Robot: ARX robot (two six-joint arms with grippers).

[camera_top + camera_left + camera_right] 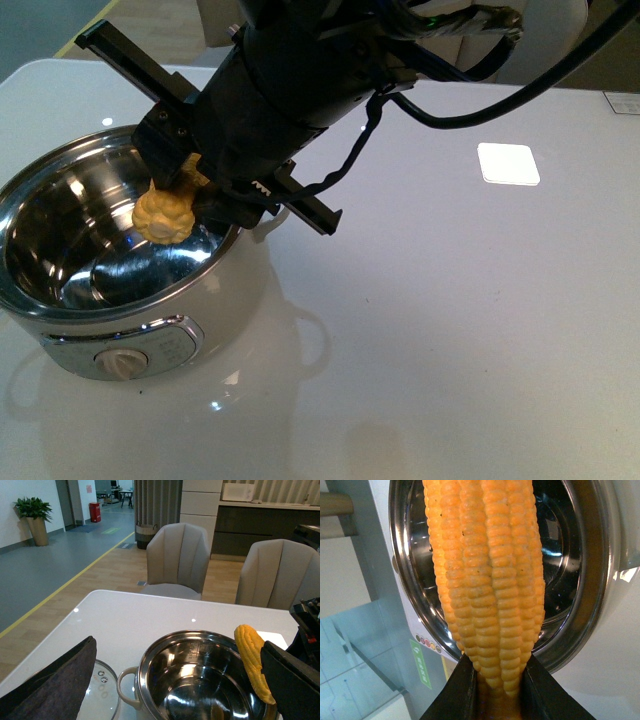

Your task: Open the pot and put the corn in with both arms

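Note:
The pot (110, 300) stands open at the table's left, cream body, steel inside bare, dial panel facing me. My right gripper (195, 195) is shut on the corn (163, 212) and holds it tip down over the pot's right rim, inside the mouth. In the right wrist view the corn (485, 580) sits between the black fingers (455, 695), with the pot's rim (592, 580) behind. In the left wrist view my left gripper (177, 645) is open and empty, higher than the pot (200, 680); the corn (252, 660) hangs at its right rim.
A glass lid (102, 695) lies flat on the white table beside the pot's loop handle (125, 685). A white square (508, 163) lies on the table at the right. Two grey chairs (180, 560) stand behind the far table edge.

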